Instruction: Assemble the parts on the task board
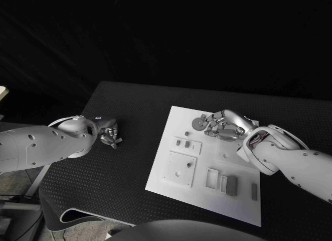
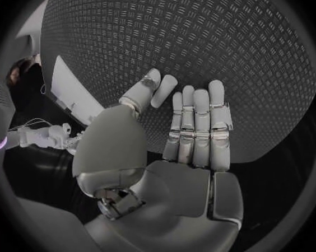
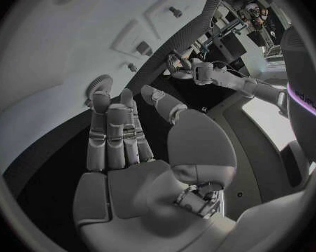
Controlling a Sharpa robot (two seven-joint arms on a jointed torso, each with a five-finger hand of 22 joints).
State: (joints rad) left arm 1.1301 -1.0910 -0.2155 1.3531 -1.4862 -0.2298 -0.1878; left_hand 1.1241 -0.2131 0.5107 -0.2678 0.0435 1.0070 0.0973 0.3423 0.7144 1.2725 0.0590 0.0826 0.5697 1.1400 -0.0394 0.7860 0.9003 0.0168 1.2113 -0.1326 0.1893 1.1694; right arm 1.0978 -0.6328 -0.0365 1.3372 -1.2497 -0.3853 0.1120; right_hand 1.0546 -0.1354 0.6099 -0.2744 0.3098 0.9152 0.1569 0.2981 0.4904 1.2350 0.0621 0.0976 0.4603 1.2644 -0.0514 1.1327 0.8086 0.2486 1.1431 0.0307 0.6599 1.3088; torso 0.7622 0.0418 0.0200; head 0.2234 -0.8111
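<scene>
The white task board [image 1: 202,198] lies in the middle of the black table. A grey gear [image 1: 200,123] sits near its far edge. My right hand [image 1: 224,126] hovers over that far part, fingers stretched towards the gear [image 3: 98,85] and thumb apart, holding nothing. Small grey parts lie on the board: a plate with two pieces [image 1: 186,144], a square plate [image 1: 180,168] and rectangular blocks [image 1: 229,185]. My left hand [image 1: 108,135] is over the bare table left of the board. Its fingers [image 2: 196,123] are straight and hold nothing.
The table's left edge runs beneath my left arm [image 1: 36,145]. Black mat [image 1: 115,175] lies between the left hand and the board. A small peg [image 1: 186,133] stands near the gear. The right forearm [image 1: 296,163] crosses the board's right edge.
</scene>
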